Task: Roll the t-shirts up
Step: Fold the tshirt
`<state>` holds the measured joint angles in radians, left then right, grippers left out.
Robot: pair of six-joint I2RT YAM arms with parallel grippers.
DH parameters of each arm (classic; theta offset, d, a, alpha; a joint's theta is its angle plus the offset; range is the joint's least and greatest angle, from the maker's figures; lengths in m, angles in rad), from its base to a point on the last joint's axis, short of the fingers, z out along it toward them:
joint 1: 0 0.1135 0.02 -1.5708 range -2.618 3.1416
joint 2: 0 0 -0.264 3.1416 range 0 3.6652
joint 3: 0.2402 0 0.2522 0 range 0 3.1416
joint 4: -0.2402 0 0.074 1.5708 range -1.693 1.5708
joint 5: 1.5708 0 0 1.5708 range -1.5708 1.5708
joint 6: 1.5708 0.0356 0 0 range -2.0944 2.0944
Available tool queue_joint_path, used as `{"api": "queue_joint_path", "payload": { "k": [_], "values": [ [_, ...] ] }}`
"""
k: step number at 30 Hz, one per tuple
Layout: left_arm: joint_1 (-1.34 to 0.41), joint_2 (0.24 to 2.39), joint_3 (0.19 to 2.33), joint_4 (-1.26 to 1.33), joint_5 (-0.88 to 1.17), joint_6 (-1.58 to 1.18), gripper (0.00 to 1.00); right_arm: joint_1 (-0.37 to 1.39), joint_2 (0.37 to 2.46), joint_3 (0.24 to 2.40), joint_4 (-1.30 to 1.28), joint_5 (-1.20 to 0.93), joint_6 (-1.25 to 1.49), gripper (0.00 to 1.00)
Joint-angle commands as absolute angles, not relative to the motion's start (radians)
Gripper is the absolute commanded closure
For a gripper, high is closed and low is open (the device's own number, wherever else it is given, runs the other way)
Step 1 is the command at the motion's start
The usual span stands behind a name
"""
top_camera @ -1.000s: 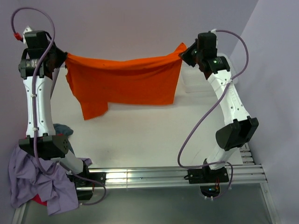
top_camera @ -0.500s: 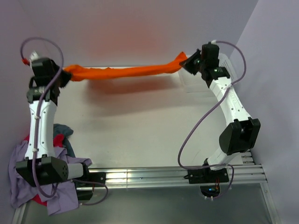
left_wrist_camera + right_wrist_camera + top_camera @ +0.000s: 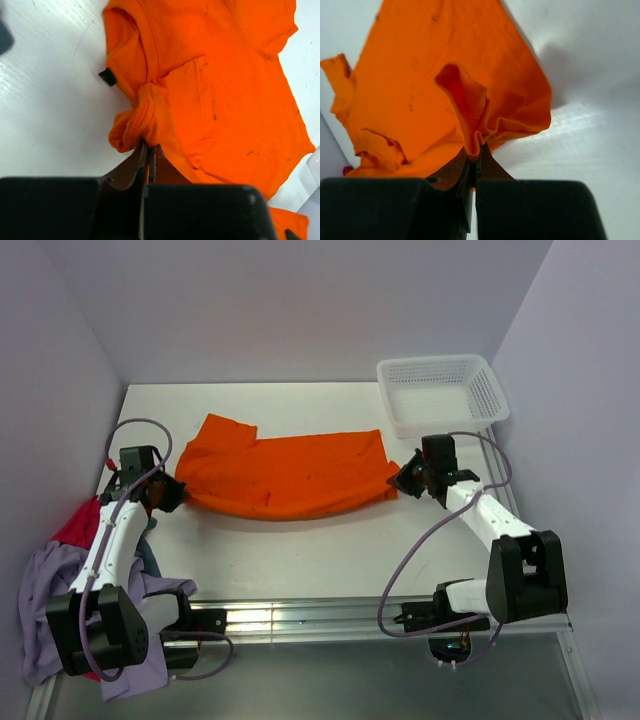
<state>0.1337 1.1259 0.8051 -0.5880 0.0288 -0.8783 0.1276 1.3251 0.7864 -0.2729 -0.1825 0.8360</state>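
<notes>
The orange t-shirt (image 3: 285, 473) is spread over the middle of the white table, stretched between my two arms. At its left end my left gripper (image 3: 172, 494) is shut on a bunched fold of the orange t-shirt (image 3: 210, 85), low over the table. My right gripper (image 3: 402, 480) pinches the right end of the orange t-shirt (image 3: 445, 75), shut on a raised pleat. More t-shirts, lavender (image 3: 45, 605) and red (image 3: 75, 525), lie heaped at the table's near left corner beside the left arm's base.
A white perforated basket (image 3: 440, 392) stands at the far right corner. Purple walls close the table on the left, back and right. An aluminium rail (image 3: 330, 618) runs along the near edge between the arm bases.
Both arms have come down and toward the near side, bringing the orange t-shirt from hanging in the air at the back to lying partly on the table, its near edge still held up. Both grips stay shut.
</notes>
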Motion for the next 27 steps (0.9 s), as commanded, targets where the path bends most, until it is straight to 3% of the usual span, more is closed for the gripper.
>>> {"api": "queue_joint_path", "payload": {
  "k": [1, 8, 12, 16, 17, 19, 21, 22, 24, 27],
  "values": [
    [0.13, 1.079, 0.802, -0.627, 0.006, -0.878, 1.0, 0.12, 1.256, 0.703, -0.216, -0.149, 0.842, 1.0],
    [0.126, 0.997, 0.746, -0.695, 0.028, -0.868, 0.98, 0.123, 1.083, 0.56, -0.285, -0.077, 0.882, 1.0],
    [0.124, 0.968, 0.71, -0.715, 0.047, -0.85, 0.89, 0.124, 1.005, 0.526, -0.324, -0.063, 0.884, 0.93],
    [0.112, 0.951, 0.718, -0.796, 0.048, -0.847, 0.68, 0.124, 0.945, 0.493, -0.371, -0.06, 0.885, 0.89],
    [0.11, 0.94, 0.718, -0.819, 0.034, -0.85, 0.52, 0.124, 0.934, 0.483, -0.376, -0.061, 0.885, 0.89],
    [0.11, 0.908, 0.715, -0.871, 0.005, -0.857, 0.36, 0.124, 0.917, 0.459, -0.396, -0.06, 0.893, 0.76],
    [0.112, 0.893, 0.715, -0.902, 0.005, -0.861, 0.15, 0.124, 0.882, 0.44, -0.414, -0.064, 0.896, 0.5],
    [0.11, 0.879, 0.713, -0.919, 0.005, -0.856, 0.01, 0.124, 0.87, 0.427, -0.422, -0.063, 0.9, 0.42],
    [0.11, 0.87, 0.713, -0.933, 0.005, -0.851, 0.0, 0.126, 0.832, 0.42, -0.464, -0.042, 0.905, 0.25],
    [0.11, 0.85, 0.729, -0.936, -0.04, -0.85, 0.01, 0.124, 0.775, 0.433, -0.527, -0.002, 0.902, 0.16]
  ]
}}
